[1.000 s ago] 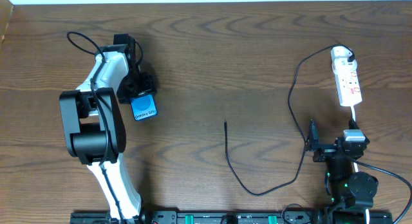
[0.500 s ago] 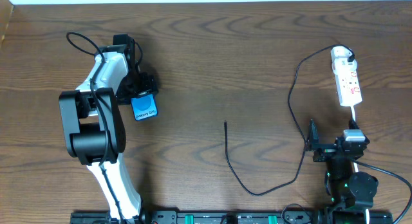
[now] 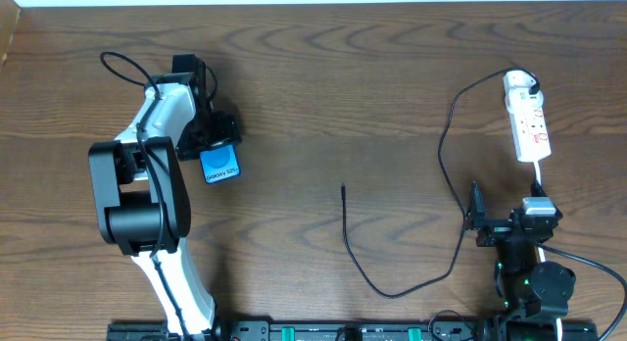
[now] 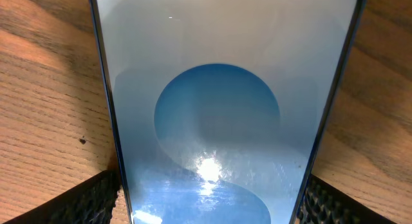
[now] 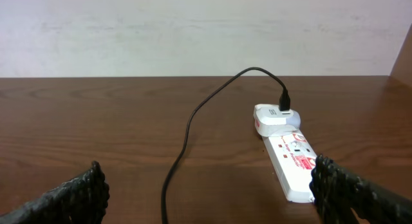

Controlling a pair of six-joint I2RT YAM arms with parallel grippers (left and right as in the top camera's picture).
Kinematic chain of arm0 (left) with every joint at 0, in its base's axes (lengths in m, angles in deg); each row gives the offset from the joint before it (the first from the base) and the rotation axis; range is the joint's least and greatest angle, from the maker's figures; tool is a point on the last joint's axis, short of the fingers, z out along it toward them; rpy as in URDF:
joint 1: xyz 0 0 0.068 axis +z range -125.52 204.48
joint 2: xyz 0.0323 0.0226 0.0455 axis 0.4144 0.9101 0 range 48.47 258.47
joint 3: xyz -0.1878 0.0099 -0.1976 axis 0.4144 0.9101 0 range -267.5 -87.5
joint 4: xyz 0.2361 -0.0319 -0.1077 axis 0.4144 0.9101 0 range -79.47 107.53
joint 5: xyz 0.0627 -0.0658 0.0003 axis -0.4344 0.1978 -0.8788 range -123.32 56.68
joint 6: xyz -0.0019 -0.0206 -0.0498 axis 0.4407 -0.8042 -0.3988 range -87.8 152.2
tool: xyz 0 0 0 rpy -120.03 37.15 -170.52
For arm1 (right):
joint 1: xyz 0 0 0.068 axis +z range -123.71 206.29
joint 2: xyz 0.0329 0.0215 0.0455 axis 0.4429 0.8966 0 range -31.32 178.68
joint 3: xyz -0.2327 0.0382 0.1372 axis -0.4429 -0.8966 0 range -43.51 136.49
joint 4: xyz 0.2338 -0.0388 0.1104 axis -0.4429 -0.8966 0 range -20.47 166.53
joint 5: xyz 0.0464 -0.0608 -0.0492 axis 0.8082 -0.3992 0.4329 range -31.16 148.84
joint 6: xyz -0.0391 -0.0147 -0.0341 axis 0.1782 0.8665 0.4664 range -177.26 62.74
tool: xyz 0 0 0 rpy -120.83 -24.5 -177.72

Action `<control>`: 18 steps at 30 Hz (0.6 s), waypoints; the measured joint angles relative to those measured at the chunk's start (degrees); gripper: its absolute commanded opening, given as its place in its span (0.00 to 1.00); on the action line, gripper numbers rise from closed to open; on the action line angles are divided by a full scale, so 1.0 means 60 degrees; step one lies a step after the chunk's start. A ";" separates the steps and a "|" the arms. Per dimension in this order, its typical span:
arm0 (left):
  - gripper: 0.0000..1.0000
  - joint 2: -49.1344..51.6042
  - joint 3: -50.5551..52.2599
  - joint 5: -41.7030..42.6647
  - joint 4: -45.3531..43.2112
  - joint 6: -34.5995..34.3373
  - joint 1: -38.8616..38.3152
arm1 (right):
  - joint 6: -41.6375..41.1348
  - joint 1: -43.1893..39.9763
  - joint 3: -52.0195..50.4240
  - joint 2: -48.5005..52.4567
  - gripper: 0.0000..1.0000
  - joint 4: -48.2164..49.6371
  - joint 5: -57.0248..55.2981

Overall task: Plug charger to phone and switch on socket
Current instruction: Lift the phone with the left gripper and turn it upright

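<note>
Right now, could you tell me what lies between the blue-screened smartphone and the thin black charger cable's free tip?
Only bare wooden table lies between smartphone and cable tip, per the overhead view.

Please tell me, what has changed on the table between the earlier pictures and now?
Barely anything: the left gripper opened slightly wider. The left gripper remains at the phone, jaws either side of it. The charger, the socket and the right gripper kept their places.
</note>
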 measured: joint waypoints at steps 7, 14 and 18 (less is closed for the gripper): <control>0.88 0.0000 0.0007 -0.0004 -0.0004 0.0000 0.0000 | 0.0000 0.0000 0.0000 0.0000 0.99 -0.0004 0.0000; 0.82 0.0000 0.0007 -0.0004 0.0000 0.0004 0.0004 | 0.0000 0.0000 0.0000 0.0000 0.99 -0.0004 0.0000; 0.80 -0.0004 0.0007 -0.0007 -0.0007 0.0004 0.0004 | 0.0000 0.0000 0.0000 0.0000 0.99 -0.0004 0.0000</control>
